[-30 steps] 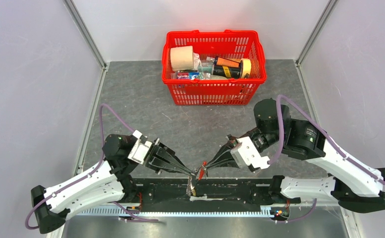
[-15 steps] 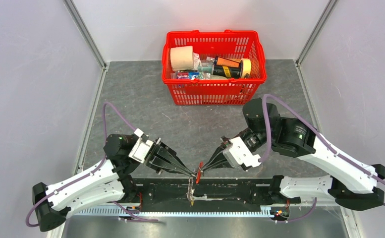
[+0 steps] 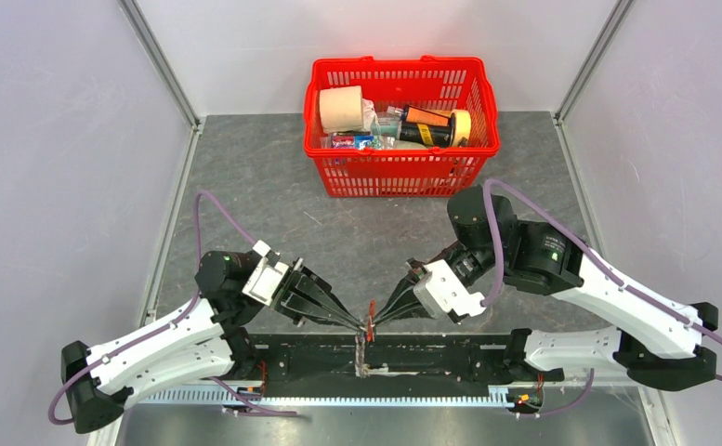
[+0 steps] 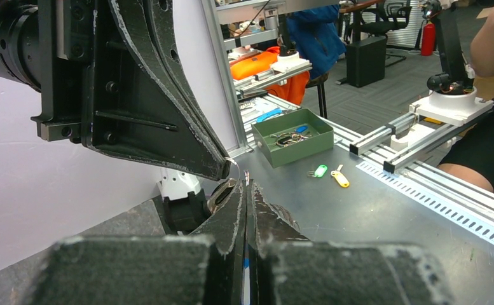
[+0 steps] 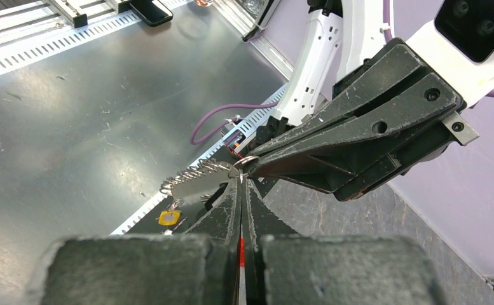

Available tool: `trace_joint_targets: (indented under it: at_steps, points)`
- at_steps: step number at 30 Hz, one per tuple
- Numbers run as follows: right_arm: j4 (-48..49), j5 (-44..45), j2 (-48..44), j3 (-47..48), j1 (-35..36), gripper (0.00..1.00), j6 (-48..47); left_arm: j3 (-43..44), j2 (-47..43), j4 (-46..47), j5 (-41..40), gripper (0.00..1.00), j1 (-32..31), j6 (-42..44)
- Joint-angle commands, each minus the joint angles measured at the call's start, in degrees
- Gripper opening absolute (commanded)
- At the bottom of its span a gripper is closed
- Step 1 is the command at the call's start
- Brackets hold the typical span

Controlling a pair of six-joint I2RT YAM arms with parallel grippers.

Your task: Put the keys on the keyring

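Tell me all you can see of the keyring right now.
The keyring hangs in mid-air between both hands. A key's red tag is pinched in the shut right hand; a thin wire ring sits at the tips of the shut left hand. A silvery coiled cord trails down, ending in a small brass piece.

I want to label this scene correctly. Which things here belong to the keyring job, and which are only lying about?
Job: keyring, held in the left pincer; key with red tag, held in the right pincer; blue sliver, probably a key, in the left pincer.
Lying about: red basket with paper roll and tape roll; green tray on the far bench.
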Motion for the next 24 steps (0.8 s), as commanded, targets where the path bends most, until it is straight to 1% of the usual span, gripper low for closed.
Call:
trace_joint_targets:
  at_steps: [1,13,24]
  points:
    - [2.30,-0.96,-0.18,0.06,0.84,0.00,-0.68,2.15,-0.06,2.65,0.08,0.02,-0.41,-1.56]
    - [3.51,-0.03,0.35,0.14,1.96,0.00,-0.71,2.06,-0.16,2.21,-0.02,0.02,-0.40,-1.36]
    - [6.58,1.57,1.01,0.01,2.62,0.00,0.64,2.03,-0.27,1.72,0.34,0.02,-0.39,-1.19]
